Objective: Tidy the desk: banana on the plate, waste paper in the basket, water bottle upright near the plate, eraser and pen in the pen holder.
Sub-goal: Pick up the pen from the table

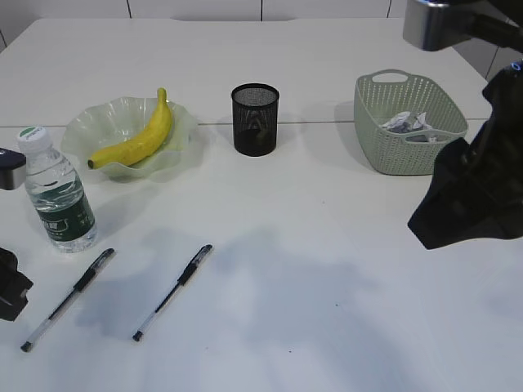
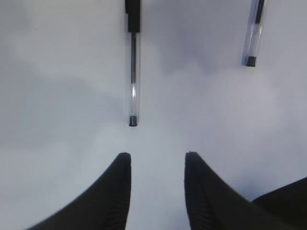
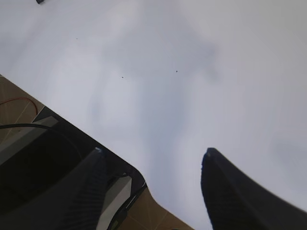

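Note:
A banana (image 1: 136,139) lies in the pale green plate (image 1: 181,124) at the back left. A water bottle (image 1: 57,193) stands upright in front of the plate. Two pens lie on the table: the left pen (image 1: 69,297) and the right pen (image 1: 173,290); both show in the left wrist view, the near one (image 2: 133,72) and the other (image 2: 253,36). The black mesh pen holder (image 1: 255,119) stands at centre back. Crumpled waste paper (image 1: 407,124) lies in the green basket (image 1: 392,151). No eraser is visible. My left gripper (image 2: 157,155) is open and empty, just short of a pen's end. My right gripper (image 3: 153,152) is open and empty.
The right arm (image 1: 478,184) hovers at the right, in front of the basket. The left arm (image 1: 10,286) sits at the left edge near the left pen. The table's near edge and floor show in the right wrist view (image 3: 158,213).

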